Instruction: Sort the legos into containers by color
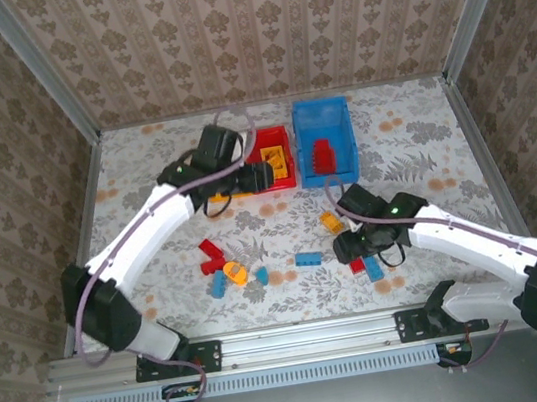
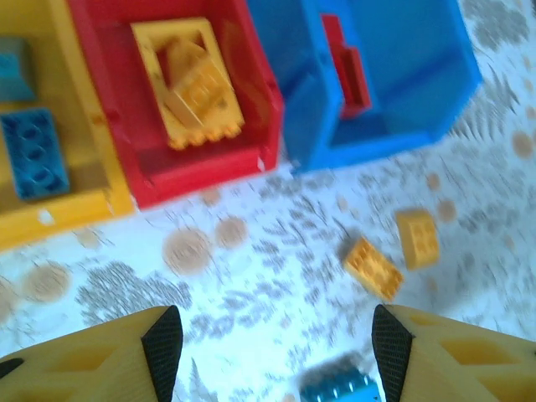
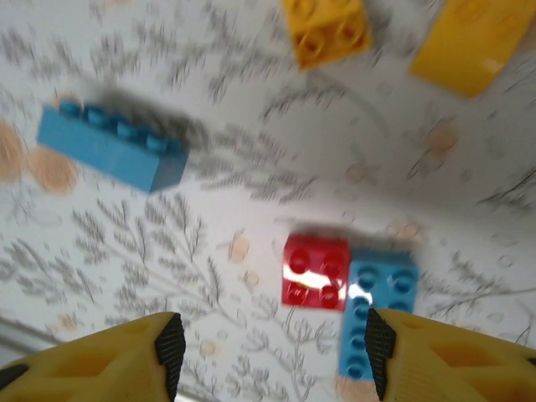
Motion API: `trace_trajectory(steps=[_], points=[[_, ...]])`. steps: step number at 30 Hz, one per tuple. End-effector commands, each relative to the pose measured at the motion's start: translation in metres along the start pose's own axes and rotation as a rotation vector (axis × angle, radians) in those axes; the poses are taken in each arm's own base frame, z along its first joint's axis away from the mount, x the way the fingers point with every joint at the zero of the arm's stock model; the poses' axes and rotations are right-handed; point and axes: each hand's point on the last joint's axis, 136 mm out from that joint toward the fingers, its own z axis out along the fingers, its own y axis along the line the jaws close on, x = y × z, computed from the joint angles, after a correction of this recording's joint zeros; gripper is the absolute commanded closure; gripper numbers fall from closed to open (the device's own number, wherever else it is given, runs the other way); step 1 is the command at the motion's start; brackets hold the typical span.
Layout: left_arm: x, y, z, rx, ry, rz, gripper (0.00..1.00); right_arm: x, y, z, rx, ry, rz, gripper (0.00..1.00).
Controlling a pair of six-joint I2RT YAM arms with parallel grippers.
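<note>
My left gripper (image 1: pixel 267 174) hangs open over the near edge of the red container (image 1: pixel 275 142), with nothing between its fingers (image 2: pixel 163 347). In the left wrist view, yellow frame legos (image 2: pixel 188 84) lie in the red container (image 2: pixel 201 172). Blue bricks (image 2: pixel 33 155) lie in the yellow container (image 2: pixel 59 218), and a red brick (image 2: pixel 343 63) in the blue container (image 2: pixel 394 67). My right gripper (image 1: pixel 349 247) is open and empty above a red brick (image 3: pixel 316 270) that touches a blue brick (image 3: pixel 373 314).
Loose legos lie mid-table: red (image 1: pixel 210 250), orange (image 1: pixel 236 274), blue (image 1: pixel 307 258) and orange (image 1: pixel 330 222). The blue container (image 1: pixel 325 140) stands right of the red one. Two orange bricks (image 2: pixel 373 268) lie on the table near it. Patterned walls enclose the table.
</note>
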Motion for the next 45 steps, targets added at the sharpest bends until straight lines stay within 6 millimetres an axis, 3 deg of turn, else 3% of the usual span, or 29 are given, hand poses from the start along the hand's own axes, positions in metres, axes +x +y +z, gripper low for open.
trace_trajectory(steps=[1,4,8,16,26,32,36,40,42,45], points=[[0.047,0.0,0.003,0.017,0.091,0.013,0.35,0.013,-0.002,0.001,0.064,0.114,0.042,0.38],[0.071,0.006,-0.002,0.012,0.126,0.008,0.36,0.033,0.008,0.008,0.022,0.203,0.112,0.42],[0.078,0.012,-0.008,-0.008,0.128,0.021,0.36,0.067,0.017,0.014,0.002,0.306,0.178,0.42],[0.077,0.007,-0.019,0.019,0.117,0.044,0.35,0.07,0.012,0.055,0.051,0.332,0.283,0.39],[0.077,0.006,-0.028,0.027,0.102,0.051,0.34,0.037,-0.035,0.067,0.221,0.226,0.326,0.35],[0.079,0.007,-0.029,0.029,0.102,0.055,0.34,0.029,-0.031,0.073,0.189,0.234,0.274,0.37],[0.082,0.006,-0.032,0.045,0.095,0.056,0.34,0.027,-0.03,0.079,0.182,0.232,0.262,0.46],[0.087,0.004,-0.038,0.078,0.076,0.049,0.33,0.018,-0.027,0.078,0.172,0.206,0.251,0.66],[0.088,0.002,-0.042,0.096,0.062,0.043,0.31,0.011,-0.025,0.068,0.169,0.176,0.245,0.72],[0.092,0.0,-0.046,0.119,0.058,0.04,0.29,-0.019,-0.022,0.034,0.166,0.07,0.225,0.75]])
